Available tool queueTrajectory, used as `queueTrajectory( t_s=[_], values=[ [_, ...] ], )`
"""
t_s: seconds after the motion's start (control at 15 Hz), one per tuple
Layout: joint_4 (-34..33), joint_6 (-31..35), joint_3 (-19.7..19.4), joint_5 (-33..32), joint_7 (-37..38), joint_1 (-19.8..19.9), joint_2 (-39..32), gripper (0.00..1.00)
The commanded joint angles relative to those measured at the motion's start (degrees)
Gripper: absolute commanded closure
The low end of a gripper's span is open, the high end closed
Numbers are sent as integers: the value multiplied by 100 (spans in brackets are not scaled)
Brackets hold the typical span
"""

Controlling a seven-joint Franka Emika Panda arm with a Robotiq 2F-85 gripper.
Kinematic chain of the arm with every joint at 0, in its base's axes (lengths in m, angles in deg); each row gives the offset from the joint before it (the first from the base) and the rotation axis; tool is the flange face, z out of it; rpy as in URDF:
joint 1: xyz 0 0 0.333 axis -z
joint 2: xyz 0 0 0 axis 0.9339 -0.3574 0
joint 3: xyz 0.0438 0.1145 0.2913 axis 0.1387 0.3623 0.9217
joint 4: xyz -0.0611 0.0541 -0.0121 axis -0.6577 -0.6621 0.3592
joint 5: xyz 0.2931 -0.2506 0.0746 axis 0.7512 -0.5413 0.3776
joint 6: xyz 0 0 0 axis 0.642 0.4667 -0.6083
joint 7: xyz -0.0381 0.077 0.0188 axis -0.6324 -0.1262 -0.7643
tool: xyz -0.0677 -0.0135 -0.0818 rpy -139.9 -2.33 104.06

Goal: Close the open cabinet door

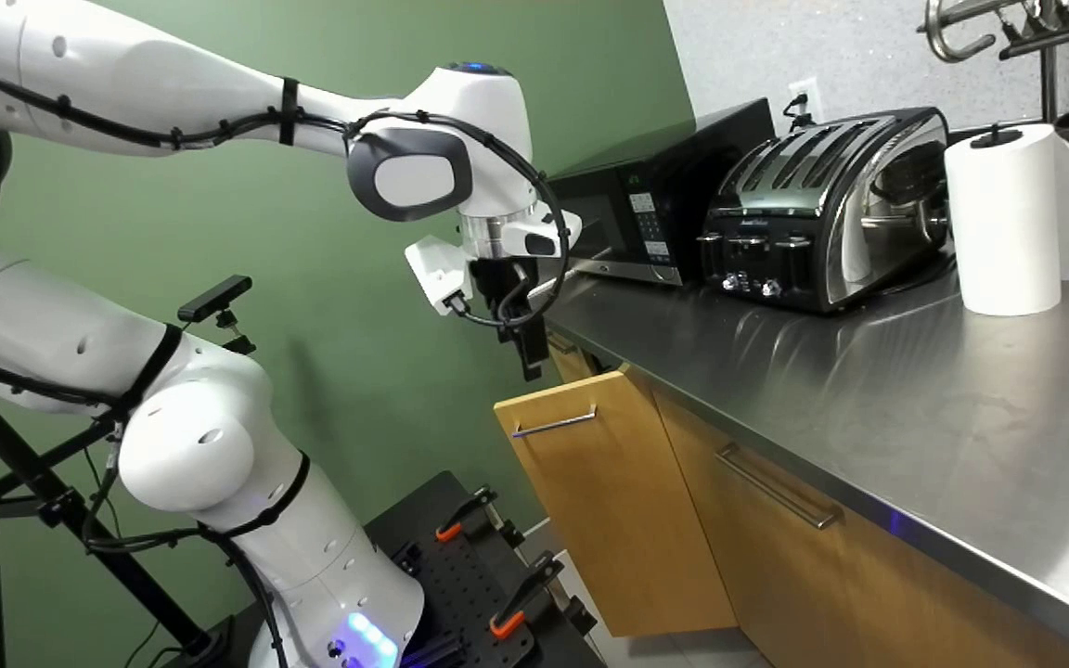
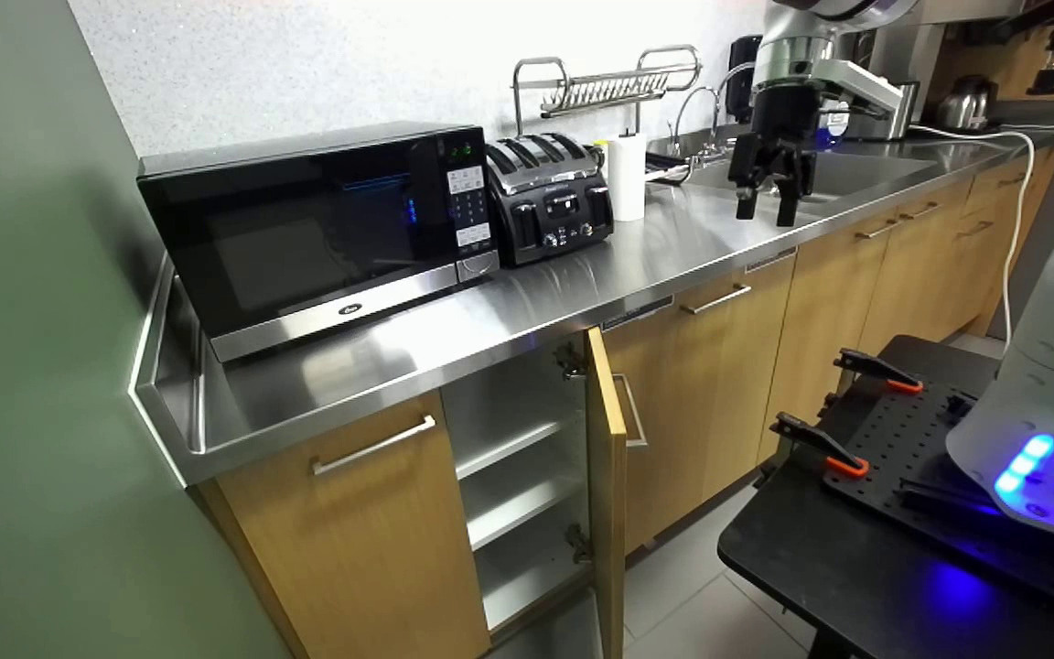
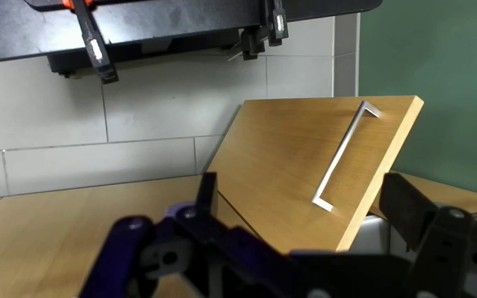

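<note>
Cabinet door [image 1: 623,501] standing open just below steel counter [image 1: 869,399], sticking out from cabinet fronts [image 1: 804,557]. Pretty plain: flat light-brown panel, wood grain, paler strip [image 3: 381,174] along edge. Slim silvery bar handle [image 3: 338,151] near top, squared off at both ends. Dark hinges [image 2: 571,360] on inner side, whitish shelves [image 2: 527,513] showing next to it. Gripper [image 2: 767,209] hovers higher up, apart from door, fingers [image 3: 406,207] spread wide; wrist view has door framed between them.

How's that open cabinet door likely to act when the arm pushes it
The cabinet door will probably swing rather than slide, given the hinges inside. It looks like a flat, fairly thick wood-grain panel, so it's likely stiff and shouldn't bend much.
</note>
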Motion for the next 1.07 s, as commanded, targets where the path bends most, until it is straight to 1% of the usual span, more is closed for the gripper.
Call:
queueTrajectory(
  t_s=[0.0, 0.07, 0.13, 0.2, 0.27, 0.33, 0.4, 0.47, 0.53, 0.6, 0.67, 0.73, 0.8, 0.87, 0.93, 1.0],
  values=[
    [-110, -125, 11, 62, 56, 85, -95, 0],
    [-62, 87, -26, 247, 233, 124, -183, 0],
    [-35, 92, -94, 435, 230, 113, -311, 0],
    [58, 201, -141, 640, 280, 131, -442, 25],
    [142, 289, -184, 865, 278, 134, -535, 27],
    [263, 444, -241, 1167, 233, 116, -679, 34],
    [372, 600, -251, 1450, 254, 108, -795, 44],
    [486, 748, -276, 1808, 203, 66, -969, 51],
    [603, 914, -278, 2213, 101, -1, -1156, 57],
    [446, 1012, -280, 2654, -7, -70, -1520, 66],
    [530, 1164, -225, 3190, -184, -134, -1713, 73],
    [556, 1239, -152, 3710, -381, -167, -1909, 81],
    [560, 1302, -210, 4201, -603, -351, -2111, 88],
    [559, 1274, 38, 4697, -877, -239, -2326, 97],
    [559, 1189, 154, 5125, -1144, -274, -2542, 100],
    [560, 1094, 291, 5443, -1341, -263, -2701, 100]
  ],
)
